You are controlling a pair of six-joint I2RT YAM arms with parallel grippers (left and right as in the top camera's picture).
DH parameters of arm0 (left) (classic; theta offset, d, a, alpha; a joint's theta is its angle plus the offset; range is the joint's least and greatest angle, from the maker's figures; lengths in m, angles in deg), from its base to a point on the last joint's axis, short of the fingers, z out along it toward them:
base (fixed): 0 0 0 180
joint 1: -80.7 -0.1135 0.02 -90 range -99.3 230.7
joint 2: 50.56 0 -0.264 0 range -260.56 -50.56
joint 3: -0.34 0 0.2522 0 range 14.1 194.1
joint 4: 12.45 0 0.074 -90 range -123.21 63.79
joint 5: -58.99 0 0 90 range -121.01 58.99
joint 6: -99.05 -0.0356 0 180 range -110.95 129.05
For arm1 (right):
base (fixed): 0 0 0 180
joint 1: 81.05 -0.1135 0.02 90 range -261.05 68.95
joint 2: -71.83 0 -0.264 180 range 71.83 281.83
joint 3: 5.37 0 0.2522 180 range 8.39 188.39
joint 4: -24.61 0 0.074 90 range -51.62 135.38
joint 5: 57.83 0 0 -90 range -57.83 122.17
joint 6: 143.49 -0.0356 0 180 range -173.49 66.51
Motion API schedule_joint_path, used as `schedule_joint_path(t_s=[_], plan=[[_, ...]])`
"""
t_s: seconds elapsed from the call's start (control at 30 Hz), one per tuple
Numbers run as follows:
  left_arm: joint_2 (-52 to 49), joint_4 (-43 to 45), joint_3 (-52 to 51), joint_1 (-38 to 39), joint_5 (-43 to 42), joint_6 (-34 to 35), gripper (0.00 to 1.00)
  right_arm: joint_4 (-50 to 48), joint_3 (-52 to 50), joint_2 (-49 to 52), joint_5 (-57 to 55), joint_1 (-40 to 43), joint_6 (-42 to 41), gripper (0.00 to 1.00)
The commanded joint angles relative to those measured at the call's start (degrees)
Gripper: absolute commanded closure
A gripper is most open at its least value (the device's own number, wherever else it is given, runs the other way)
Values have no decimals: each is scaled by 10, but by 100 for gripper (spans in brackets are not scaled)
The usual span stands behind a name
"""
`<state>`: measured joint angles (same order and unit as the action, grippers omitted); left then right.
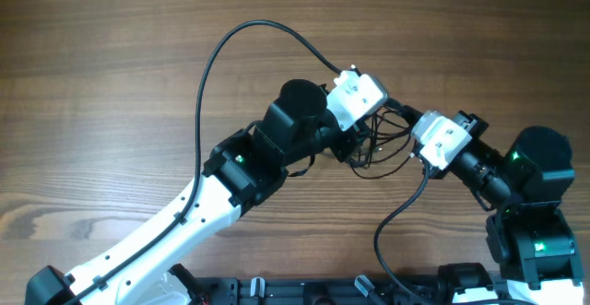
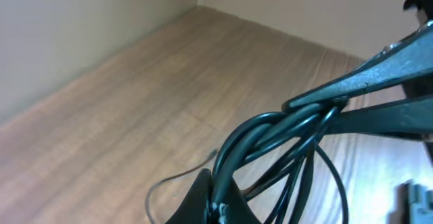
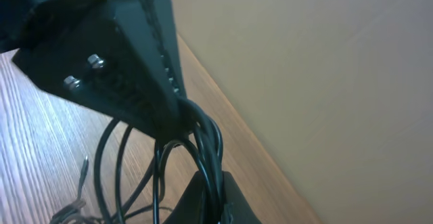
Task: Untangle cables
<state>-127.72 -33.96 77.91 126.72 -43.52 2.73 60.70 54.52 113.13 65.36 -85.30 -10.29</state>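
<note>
The left gripper (image 2: 215, 198) shows at the bottom of its own wrist camera. Its jaws are pressed together on a bunch of thin black cables (image 2: 270, 135), which rise out of it in several loops. The right gripper (image 3: 211, 195) is clamped on the same bunch. In the left wrist view its two long dark fingers (image 2: 365, 80) reach in from the right and pinch the strands where they gather.

From the right wrist camera, the left gripper's black body, with two small screws (image 3: 81, 72), fills the upper left. The cables run down from its tip into the right gripper's closed tips, so the two grips sit close together along the bundle. Slack loops hang below, and one thin pale-tipped end (image 2: 177, 176) trails near the wooden table (image 1: 111, 65) — whether it touches cannot be told.

From overhead, the tangle sits between the two wrists, right of the table's centre and partly hidden under them. The left arm (image 1: 184, 217), white with black joints, comes from the lower left. The right arm (image 1: 530, 194), mostly black, comes from the lower right. A thicker black cord (image 1: 205, 75) arcs over the left arm. A plain beige wall (image 2: 74, 34) stands behind the table.
</note>
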Motion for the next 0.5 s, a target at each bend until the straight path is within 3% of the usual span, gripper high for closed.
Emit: schedule_joint_path(t_s=[0.0, 0.13, 0.37, 0.47], plan=[[14, -2, 2, -14, -25, 69, 96, -9, 11, -4, -15, 0, -38, 96], [21, -7, 2, -14, -101, 68, 96, -8, 11, -4, -54, 0, -51, 96], [52, -7, 2, -26, -102, 69, 96, -4, 11, -4, -117, 0, -74, 96], [61, -1, 2, -51, -102, 115, 96, -4, 11, -4, -118, 0, -75, 96]])
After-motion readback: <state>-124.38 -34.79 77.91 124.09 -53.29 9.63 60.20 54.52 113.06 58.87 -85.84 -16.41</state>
